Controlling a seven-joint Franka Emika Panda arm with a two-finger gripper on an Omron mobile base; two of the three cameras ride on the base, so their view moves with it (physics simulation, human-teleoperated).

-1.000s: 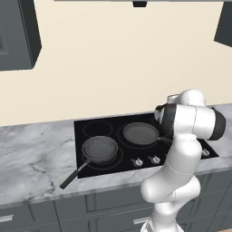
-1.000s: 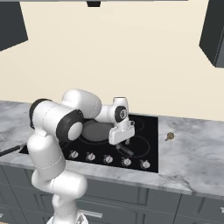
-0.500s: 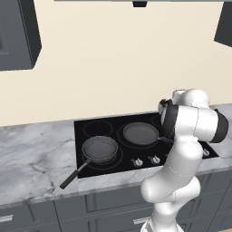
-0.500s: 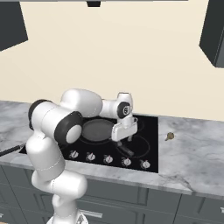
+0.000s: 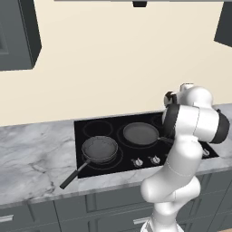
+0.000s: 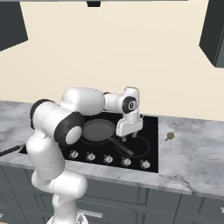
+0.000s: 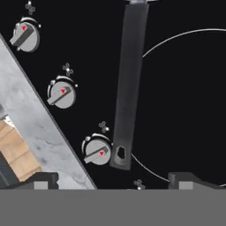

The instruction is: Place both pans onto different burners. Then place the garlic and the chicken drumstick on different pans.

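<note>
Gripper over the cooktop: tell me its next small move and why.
Probably lift clear and swing right toward the chicken drumstick on the counter. Both pans, the deeper pan and the shallower pan, already sit on separate burners, and the gripper hangs open and empty above the shallower pan's handle.

No readable words, brand names or numbers anywhere. Only signs: small red pointer marks on the silver knobs [image 7: 62, 94] of the black cooktop [image 7: 185, 110], and beside each knob a tiny white cluster of dots printed on the glass, too small to make out further. Nothing legible on cabinets, wall or counter.
</note>
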